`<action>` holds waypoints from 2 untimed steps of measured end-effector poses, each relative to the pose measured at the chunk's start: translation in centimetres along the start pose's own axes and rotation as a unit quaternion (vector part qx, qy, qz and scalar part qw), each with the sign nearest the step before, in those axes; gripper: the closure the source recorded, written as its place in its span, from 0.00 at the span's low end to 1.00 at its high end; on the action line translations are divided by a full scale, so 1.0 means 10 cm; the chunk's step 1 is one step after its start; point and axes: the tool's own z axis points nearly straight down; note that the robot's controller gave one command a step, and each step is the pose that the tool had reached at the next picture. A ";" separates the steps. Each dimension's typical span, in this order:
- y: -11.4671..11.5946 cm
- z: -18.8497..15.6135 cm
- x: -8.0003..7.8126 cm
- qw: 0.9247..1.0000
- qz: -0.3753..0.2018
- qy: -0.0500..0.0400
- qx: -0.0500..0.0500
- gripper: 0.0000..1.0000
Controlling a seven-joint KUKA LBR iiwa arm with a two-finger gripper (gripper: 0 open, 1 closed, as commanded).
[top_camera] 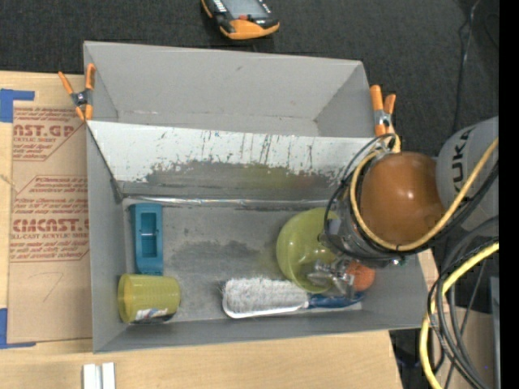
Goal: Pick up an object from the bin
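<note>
The end effector (334,277) is low in the lower right corner of the grey metal bin (227,209), below the arm's round orange-brown wrist cover (399,199). Its metal tip is at the lower right edge of a yellow-green round bowl-like thing (298,248), which lies right of the middle of the bin floor. Whether the end effector is open or closed cannot be told, as the wrist and its cables hide much of it, and nothing can be seen gripped in it.

Just to the right of the tip lies a small orange thing (364,277), partly hidden by the arm. Just below the bowl lies a white brush (261,296), flat along the lower wall; its blue handle (336,301) points to the right and passes under the tip.

Well apart from these, at the left of the floor, a teal rectangular block (147,238) lies flat. Just below it a yellow cup (148,297) lies on its side in the lower left corner.
</note>
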 end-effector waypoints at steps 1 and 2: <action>0.00 0.00 0.00 1.000 0.000 0.000 0.000 1.00; 0.00 0.00 0.00 1.000 0.000 0.000 0.000 1.00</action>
